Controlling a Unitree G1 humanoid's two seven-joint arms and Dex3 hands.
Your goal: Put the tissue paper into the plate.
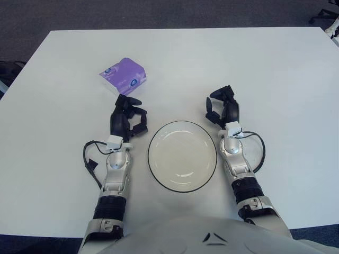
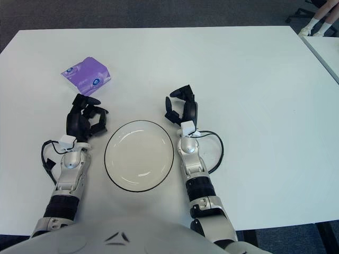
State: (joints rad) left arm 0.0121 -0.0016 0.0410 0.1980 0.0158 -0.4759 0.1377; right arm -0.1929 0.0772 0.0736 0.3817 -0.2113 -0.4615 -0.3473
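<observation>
Right eye view only: second table edge [image 2: 323,50], far right. One tissue pack [image 1: 123,75], just beyond left hand [image 1: 127,116] fingertips, fingers half-curled, empty. One plate [image 1: 182,155] between hands. Right hand [image 1: 222,111] likewise half-curled, empty.

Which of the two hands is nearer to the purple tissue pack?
The left hand, just below the tissue pack; the right hand is beyond the plate.

White table [image 1: 275,74] over dark grey carpet floor [image 1: 159,13].
</observation>
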